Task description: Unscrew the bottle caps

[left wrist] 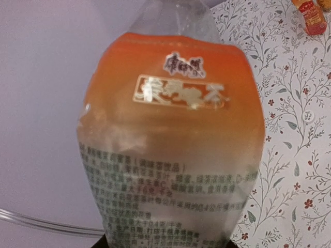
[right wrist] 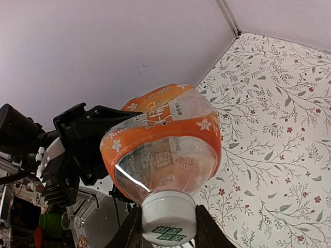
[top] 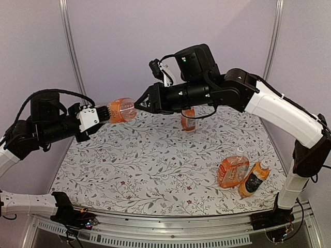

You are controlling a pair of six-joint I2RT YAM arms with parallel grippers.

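The top external view looks down from above and behind the arm bases, facing the far edge of the desk (top: 155, 170). It stands well back and covers the whole desk. The left wrist view sits very close to the held bottle (left wrist: 170, 144) and faces rightward over the desk. The label fills most of the picture. The right wrist view looks from close range past the white cap (right wrist: 168, 219) toward the left tool (right wrist: 95, 139) and the far left corner. All three views share the held bottle.
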